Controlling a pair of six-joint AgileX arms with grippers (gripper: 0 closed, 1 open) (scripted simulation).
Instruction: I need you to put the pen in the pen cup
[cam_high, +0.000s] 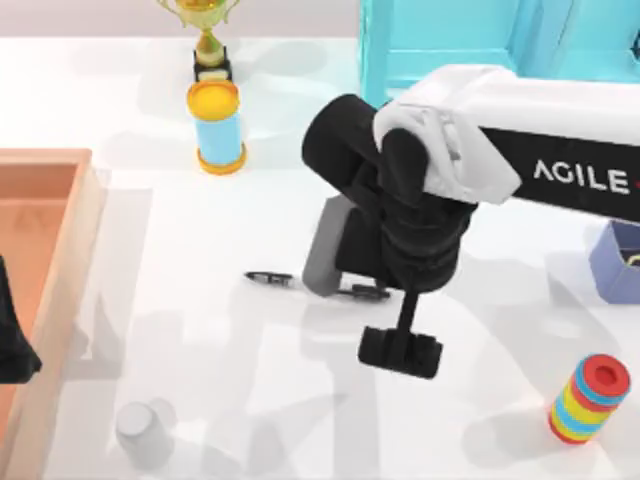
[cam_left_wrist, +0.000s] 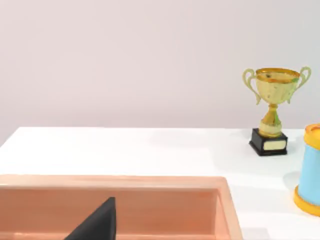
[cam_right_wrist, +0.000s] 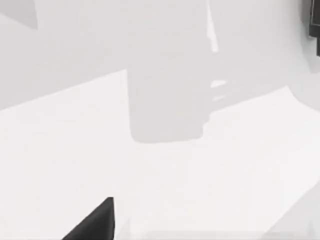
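- The bench (cam_high: 250, 400) is carrying everything, with a wooden tray (cam_high: 60, 230) sitting at its left edge.
- The right arm (cam_high: 520, 140) is reaching over the middle; its pincer (cam_high: 400, 350) is hovering just past the pen, and whether it is spread or pressed together cannot be told.
- The left pincer (cam_high: 12, 340) is idling over the tray, its state unclear.
- The pen cup (cam_high: 618, 262) is standing at the right edge.
- The pen (cam_high: 270, 278) is lying flat mid-bench, partly hidden under the arm; it is probably light, stiff and slippery, best pinched across its grey middle.

Bright, even light; soft grey shadows on the table (cam_high: 250, 380); slight blur
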